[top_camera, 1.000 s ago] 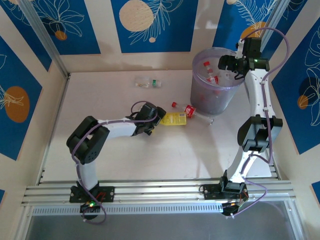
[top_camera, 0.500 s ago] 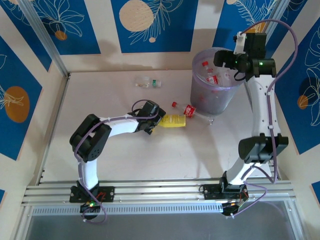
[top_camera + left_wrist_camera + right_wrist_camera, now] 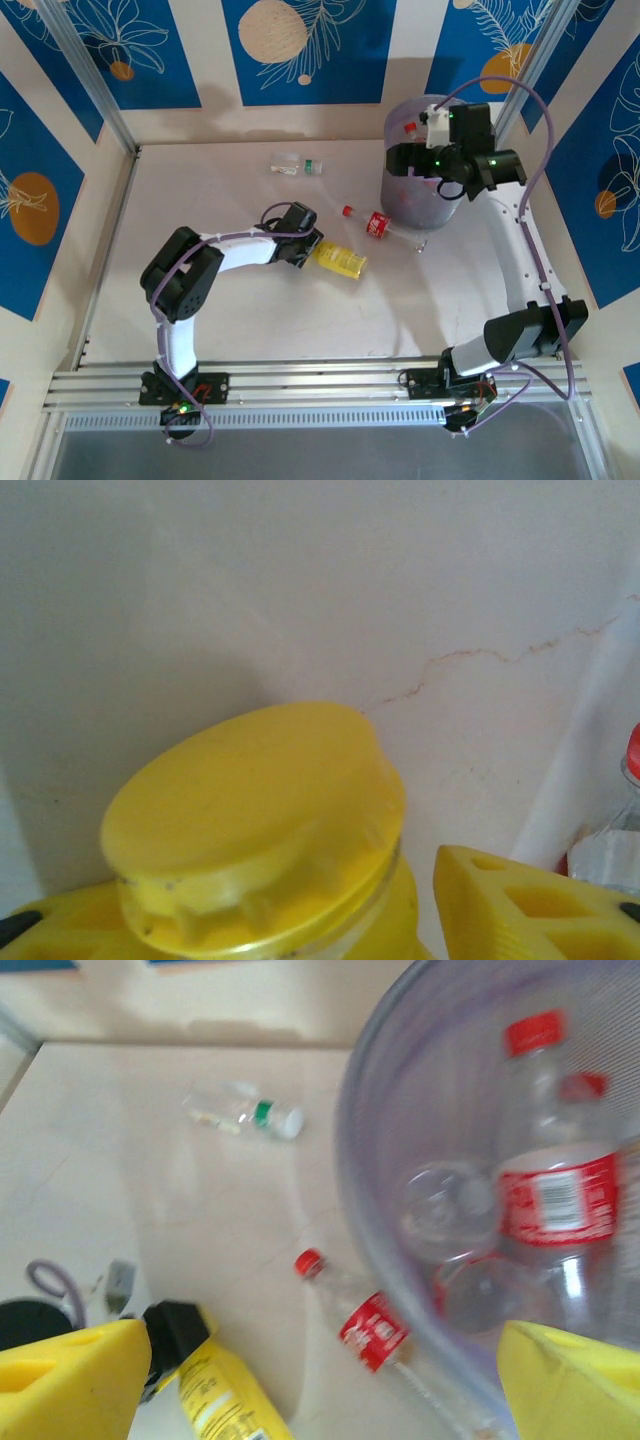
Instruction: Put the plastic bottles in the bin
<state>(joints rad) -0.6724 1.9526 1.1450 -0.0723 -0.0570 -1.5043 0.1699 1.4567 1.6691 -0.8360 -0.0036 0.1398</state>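
Overhead, the light is bright and even; the table point(image 3: 300, 320) is sharp, with soft shadows close under the arms point(image 3: 240, 250) and a grey patch on the wall point(image 3: 400, 78) behind the bin point(image 3: 398, 185). The left wrist view is dimmer: the yellow bottle point(image 3: 250, 820) is near and slightly soft, its shadow spreading left. The right wrist view is motion-blurred throughout; the red-labelled bottles point(image 3: 555, 1190) smear, and the yellow fingers point(image 3: 70, 1380) at the 2 lower corners lose focus.
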